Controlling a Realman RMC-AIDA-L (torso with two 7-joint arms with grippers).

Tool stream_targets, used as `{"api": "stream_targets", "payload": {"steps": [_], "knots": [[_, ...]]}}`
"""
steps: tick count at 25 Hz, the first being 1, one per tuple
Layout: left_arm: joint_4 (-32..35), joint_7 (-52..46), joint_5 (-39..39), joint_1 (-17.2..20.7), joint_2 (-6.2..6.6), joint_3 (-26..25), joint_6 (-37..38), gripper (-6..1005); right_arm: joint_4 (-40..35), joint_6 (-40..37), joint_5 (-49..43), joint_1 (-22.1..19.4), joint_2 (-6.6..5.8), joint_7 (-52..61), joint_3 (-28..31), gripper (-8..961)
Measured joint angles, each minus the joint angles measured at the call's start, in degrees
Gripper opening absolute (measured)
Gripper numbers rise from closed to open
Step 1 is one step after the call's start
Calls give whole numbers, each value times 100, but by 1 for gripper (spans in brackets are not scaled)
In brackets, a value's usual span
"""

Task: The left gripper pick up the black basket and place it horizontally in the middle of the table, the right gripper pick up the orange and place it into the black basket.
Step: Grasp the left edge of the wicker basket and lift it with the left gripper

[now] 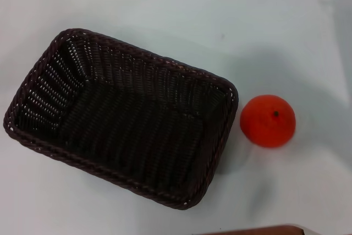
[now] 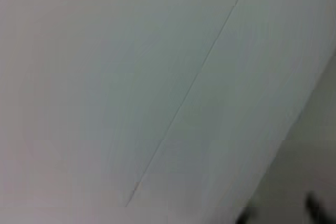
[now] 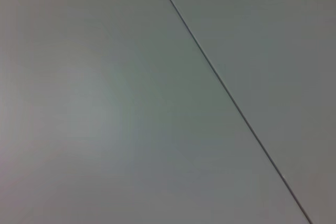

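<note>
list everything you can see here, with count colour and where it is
black basket: one, very dark brown-black woven, lying skewed on the table, left of centre in the head view, nothing inside it
orange: one, bright orange with a dark stem dot, on the table just right of the basket, apart from its rim
table: one, white, filling the head view; both wrist views show a pale surface with a thin seam line, the left one also its edge, a darker area beyond and dark blurred shapes at lower right
brown edge: one strip, at the near edge of the head view
left gripper: not in view
right gripper: not in view
</note>
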Motion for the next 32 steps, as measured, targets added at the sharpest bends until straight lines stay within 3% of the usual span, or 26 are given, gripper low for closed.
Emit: {"api": "stream_targets", "payload": {"steps": [7,10,15,32], "knots": [[1117,-1196,2186,-533,62,1013,6,872,-8,124,0,58,-7,-24,33,866],[1622,-1633,3022,-774,-14,1410,17,872,-9,170,0,73,-7,-28,37,866],[1963,-2032,3680,-1006,-95,1853,19,860,-9,264,0,70,-2,-30,106,867],[2006,-2645,5765,-1422,-657,2636,-135,858,-4,451,1,71,8,-16,311,858]]}}
